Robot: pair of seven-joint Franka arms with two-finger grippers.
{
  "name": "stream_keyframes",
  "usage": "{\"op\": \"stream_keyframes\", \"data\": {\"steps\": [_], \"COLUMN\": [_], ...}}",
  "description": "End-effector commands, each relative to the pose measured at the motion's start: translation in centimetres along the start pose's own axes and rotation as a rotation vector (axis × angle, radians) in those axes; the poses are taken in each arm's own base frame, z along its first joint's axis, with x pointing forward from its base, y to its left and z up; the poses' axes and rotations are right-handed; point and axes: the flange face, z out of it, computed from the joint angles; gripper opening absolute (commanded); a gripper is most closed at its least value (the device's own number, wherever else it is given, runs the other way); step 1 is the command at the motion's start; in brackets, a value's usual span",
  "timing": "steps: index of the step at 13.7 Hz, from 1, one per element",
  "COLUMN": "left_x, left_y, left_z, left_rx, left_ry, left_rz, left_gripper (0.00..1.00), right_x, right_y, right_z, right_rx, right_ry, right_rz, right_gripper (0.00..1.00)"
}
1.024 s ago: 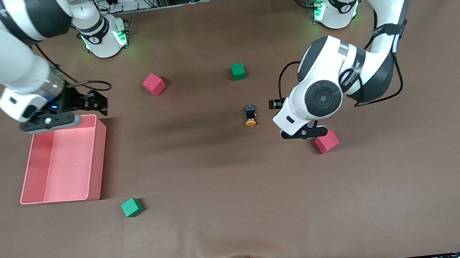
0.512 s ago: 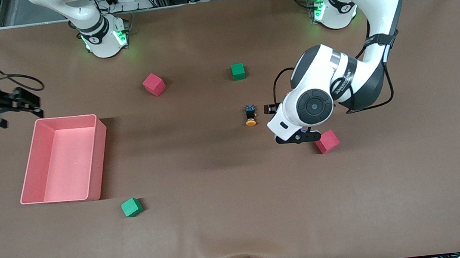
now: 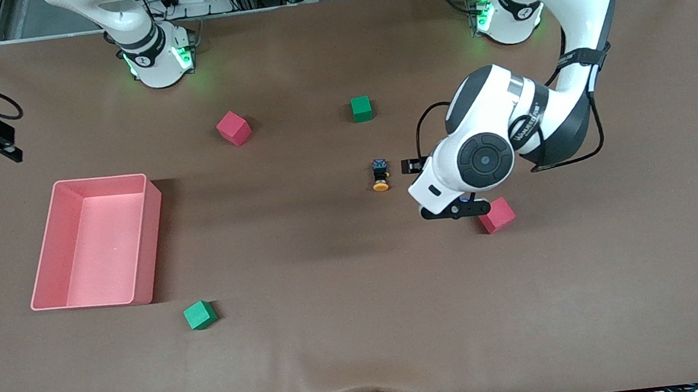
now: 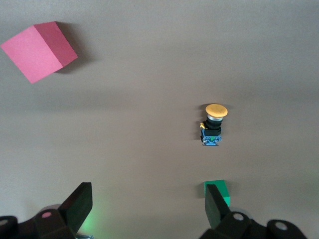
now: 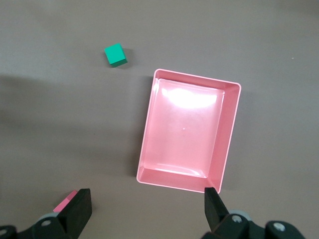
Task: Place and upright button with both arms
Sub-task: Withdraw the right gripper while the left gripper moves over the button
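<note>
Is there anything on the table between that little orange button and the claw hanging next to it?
Nothing: in the front view only bare brown mat lies between the button and the open left gripper. The left wrist view, from its own angle, shows a green cube between the button and the right-hand finger.

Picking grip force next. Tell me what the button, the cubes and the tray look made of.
Button: glossy orange cap on a black body, likely hard plastic. Cubes, e.g. red and green: matte, flat colour, probably foam. Tray: pink, thin-walled, with a shiny floor in the right wrist view, seemingly moulded plastic.
</note>
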Motion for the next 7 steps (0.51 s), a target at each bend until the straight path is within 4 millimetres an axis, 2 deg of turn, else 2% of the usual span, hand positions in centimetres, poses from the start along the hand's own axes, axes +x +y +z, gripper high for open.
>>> {"op": "stream_keyframes", "data": {"steps": [1, 2, 4, 7], "left_x": [0.4, 0.6, 0.6, 0.6], "left_y": [-2.4, -3.3, -3.6, -3.6], "left_z": [-1.4, -2.0, -2.3, -2.3], "left_rx": [-0.061, -0.085, -0.098, -0.097], "left_ry": [-0.023, -0.028, -0.029, -0.027], "left_rz": [0.007, -0.005, -0.011, -0.011], "left_gripper": [1.00, 1.00, 1.00, 1.00], "right_x": [-0.1, -0.2, -0.2, -0.7], "right_y": [0.6, 0.7, 0.5, -0.1], "right_z": [-0.7, -0.8, -1.1, -0.7], "right_rx": [-0.019, -0.018, -0.008, 0.035], "right_ry": [-0.013, -0.014, -0.006, -0.063], "right_rz": [-0.008, -0.001, 0.010, 0.155], "right_gripper": [1.00, 1.00, 1.00, 1.00]}}
